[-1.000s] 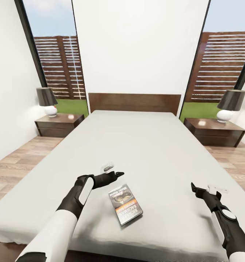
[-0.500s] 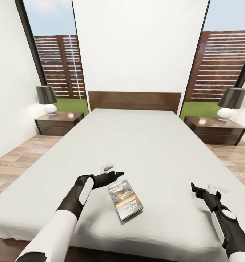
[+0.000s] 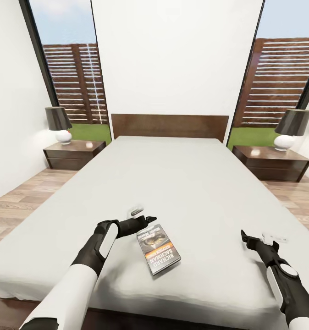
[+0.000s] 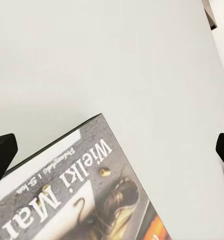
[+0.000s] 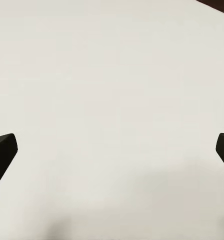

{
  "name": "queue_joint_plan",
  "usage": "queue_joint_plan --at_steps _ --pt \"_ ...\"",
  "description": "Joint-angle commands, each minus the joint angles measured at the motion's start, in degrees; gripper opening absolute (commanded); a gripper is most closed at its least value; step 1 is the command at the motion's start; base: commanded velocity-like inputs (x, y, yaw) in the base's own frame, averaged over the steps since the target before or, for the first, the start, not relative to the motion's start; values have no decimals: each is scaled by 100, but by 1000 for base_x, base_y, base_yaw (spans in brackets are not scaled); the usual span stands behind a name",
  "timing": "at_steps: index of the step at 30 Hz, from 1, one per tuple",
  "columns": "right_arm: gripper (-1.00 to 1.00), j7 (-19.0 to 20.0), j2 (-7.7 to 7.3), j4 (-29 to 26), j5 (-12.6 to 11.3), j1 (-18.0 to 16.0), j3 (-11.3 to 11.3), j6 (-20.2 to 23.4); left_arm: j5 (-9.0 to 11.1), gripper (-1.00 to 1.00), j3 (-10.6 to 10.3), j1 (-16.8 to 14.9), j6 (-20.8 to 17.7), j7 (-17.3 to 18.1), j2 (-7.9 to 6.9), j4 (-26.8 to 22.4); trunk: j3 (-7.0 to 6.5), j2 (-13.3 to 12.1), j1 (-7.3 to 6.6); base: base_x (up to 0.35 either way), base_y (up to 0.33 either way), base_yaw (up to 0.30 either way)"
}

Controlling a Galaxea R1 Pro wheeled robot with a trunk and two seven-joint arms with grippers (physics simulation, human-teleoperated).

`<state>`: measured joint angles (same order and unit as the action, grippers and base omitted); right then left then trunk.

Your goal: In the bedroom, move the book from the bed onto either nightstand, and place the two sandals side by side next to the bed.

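Both jaws hanging open over the bed, book lying right by the left one.

Left gripper is hovering with its jaws spread wide and gripping nothing; in the left wrist view the fingertips are sitting at the frame edges with the book between them, below. Right gripper is hanging just as wide and empty over bare mattress. The book is lying flat on the bed near its foot, just beside the left gripper. A nightstand is standing at each side of the headboard, the other on the right, each carrying a lamp.
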<state>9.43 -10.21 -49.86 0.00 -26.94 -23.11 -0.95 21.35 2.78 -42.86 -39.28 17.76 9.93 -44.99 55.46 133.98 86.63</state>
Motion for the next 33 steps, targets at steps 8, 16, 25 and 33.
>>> queue_joint_plan --at_steps 8,16,25,33 --pt "100 41 4 2 0 -4 -19 -10 10 100 29 -3 -45 16 7 -9 5 2 -1 0 0 0" --pt "100 41 4 5 0 -4 -19 -10 10 100 29 -3 -45 15 7 -10 5 2 -1 26 0 0" --pt "100 41 7 10 0 -4 -19 -10 10 100 29 -3 -45 17 7 -10 5 2 -1 142 0 0" --pt "100 41 7 11 0 -4 -19 -10 10 100 29 -3 -45 17 7 -10 23 42 21 5 0 0"
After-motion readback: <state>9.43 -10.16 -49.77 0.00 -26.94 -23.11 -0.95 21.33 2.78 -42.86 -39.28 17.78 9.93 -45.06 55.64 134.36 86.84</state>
